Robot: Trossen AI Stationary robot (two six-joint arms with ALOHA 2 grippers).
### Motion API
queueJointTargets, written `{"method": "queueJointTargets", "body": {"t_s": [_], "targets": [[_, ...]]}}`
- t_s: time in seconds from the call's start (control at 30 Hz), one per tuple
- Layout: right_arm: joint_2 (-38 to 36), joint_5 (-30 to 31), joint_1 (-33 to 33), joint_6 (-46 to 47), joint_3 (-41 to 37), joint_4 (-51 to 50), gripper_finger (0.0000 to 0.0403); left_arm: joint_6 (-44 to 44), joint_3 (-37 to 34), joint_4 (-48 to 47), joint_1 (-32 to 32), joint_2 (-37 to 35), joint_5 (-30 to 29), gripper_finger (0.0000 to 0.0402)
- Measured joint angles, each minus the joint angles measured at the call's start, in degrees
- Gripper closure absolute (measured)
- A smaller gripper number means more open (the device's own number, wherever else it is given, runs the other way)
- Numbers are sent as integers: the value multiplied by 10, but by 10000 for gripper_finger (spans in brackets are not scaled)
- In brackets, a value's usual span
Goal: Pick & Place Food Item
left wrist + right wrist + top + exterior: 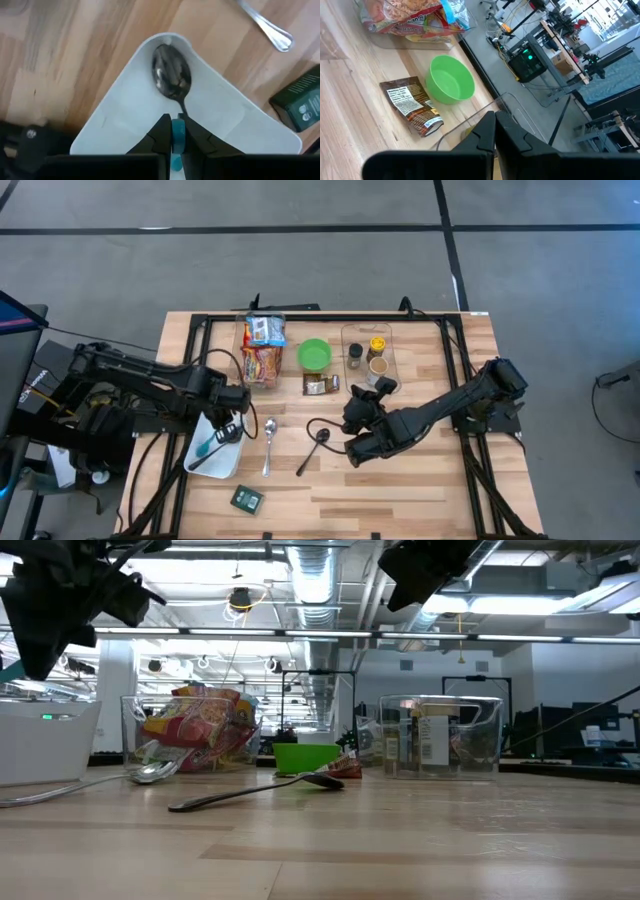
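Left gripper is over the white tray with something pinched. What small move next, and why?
Probably open the left gripper and lift clear. It is shut on the teal utensil, which is already over the white tray. The right gripper waits shut near the green bowl.

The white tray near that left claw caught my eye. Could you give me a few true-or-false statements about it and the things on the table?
1. A dark spoon lies in the white tray. True.
2. The left claw is wide open. False: it is shut on the teal utensil's handle.
3. The green bowl is full of food. False: the right wrist view shows it empty.
4. A silver spoon lies on the table beside the white tray. True.
5. The right claw holds the brown packet. False: it is shut and empty.
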Motion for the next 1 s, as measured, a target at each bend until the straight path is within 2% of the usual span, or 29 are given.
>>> {"method": "queueJointTargets", "body": {"t_s": [0.53, 1.0], "targets": [[0, -1, 0, 0, 0, 0, 399, 3, 0, 12, -1, -1, 4, 355], [0, -1, 0, 0, 0, 0, 399, 3, 0, 12, -1, -1, -1, 298]]}}
